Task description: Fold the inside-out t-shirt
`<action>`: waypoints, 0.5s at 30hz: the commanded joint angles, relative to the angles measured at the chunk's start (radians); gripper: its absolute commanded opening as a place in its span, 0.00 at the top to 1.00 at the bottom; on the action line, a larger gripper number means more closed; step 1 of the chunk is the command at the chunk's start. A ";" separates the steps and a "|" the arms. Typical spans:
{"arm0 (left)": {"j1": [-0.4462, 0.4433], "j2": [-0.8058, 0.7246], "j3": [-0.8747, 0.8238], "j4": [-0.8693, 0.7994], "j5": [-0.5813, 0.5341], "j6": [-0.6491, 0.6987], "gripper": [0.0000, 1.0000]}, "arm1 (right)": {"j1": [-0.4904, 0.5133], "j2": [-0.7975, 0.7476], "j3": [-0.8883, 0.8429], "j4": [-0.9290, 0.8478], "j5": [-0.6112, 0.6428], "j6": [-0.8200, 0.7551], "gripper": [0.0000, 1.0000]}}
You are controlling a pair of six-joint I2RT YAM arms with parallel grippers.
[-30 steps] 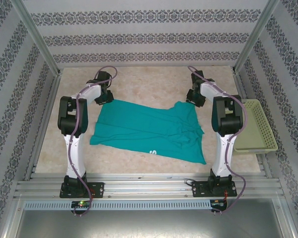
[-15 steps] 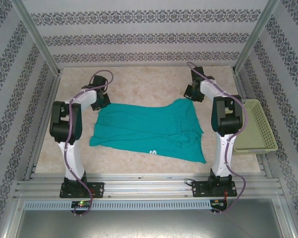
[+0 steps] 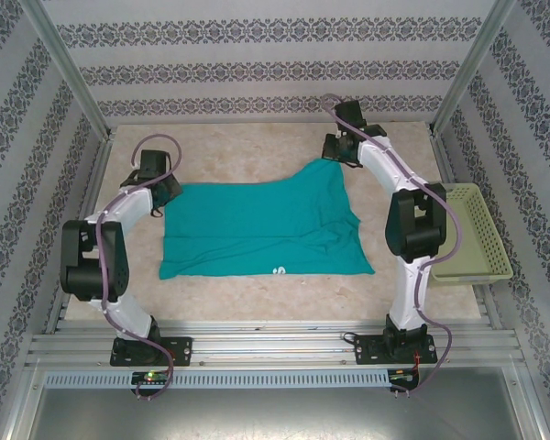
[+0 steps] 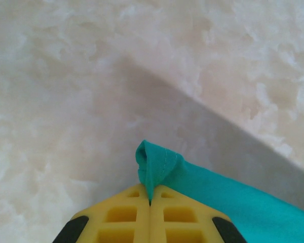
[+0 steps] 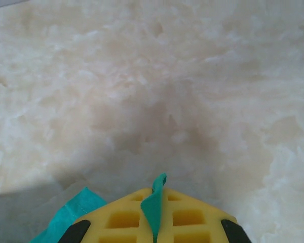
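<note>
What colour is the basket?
The basket is pale yellow-green; it shows best in the top external view.

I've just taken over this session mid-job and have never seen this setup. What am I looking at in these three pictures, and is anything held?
Two robot arms are bolted at the near edge of a table. The wide picture looks down from above and behind them. A teal t-shirt lies spread on the table, with a pale basket at the right side. The two close pictures come from cameras on the wrists, looking past yellow fingers. The left claw is shut on one far corner of the shirt, the right claw on the other.
</note>
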 commanded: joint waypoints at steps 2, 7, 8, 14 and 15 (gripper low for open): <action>0.017 -0.121 -0.124 0.113 -0.020 -0.038 1.00 | 0.044 -0.138 -0.133 0.038 0.063 -0.028 1.00; 0.018 -0.245 -0.250 0.177 -0.017 -0.049 1.00 | 0.073 -0.311 -0.393 0.125 0.089 0.021 1.00; 0.018 -0.263 -0.265 0.182 -0.015 -0.047 1.00 | 0.077 -0.347 -0.438 0.140 0.089 0.031 1.00; 0.018 -0.390 -0.380 0.196 -0.019 -0.043 1.00 | 0.121 -0.551 -0.683 0.192 0.107 0.070 0.99; 0.018 -0.414 -0.407 0.201 -0.016 -0.048 1.00 | 0.131 -0.581 -0.718 0.201 0.110 0.076 0.99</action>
